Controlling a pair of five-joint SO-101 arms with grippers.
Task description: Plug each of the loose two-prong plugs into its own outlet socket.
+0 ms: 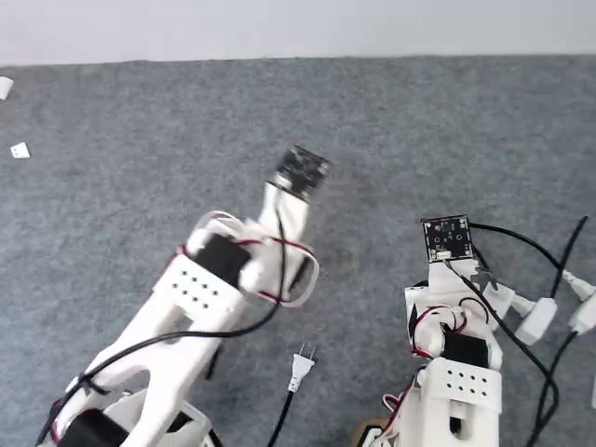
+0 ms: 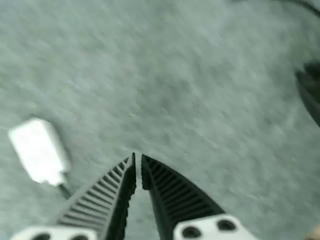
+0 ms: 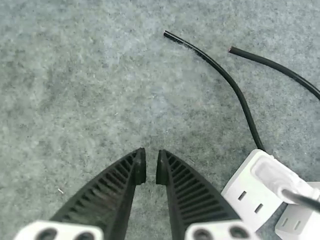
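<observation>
Grey carpet covered the whole table, and out on it, between the two arm bases, lay a loose two-prong plug. Its prongs pointed away from the arms, its black lead trailed back toward the near edge, and it was plainly in no socket. That one was left to do. Over on the right side sat a cluster of white blocks with black cords curling around them. In the right wrist view, a socket block showed two bare slots, so at least one outlet was waiting. A white body with a dark lead rested against that block, but whether it was properly seated could not be told. The right gripper hung over bare carpet just beside the socket block, tips drawn nearly together with only a sliver between them and nothing held. The left gripper hovered above the carpet with its tips pressed close, also empty. A white piece with a dark lead lay off to one side of it, possibly a plug, but too blurred to call. The verdict was well along: no plug was in hand, one was clearly loose, and a pick-up had to come before the next insertion.
</observation>
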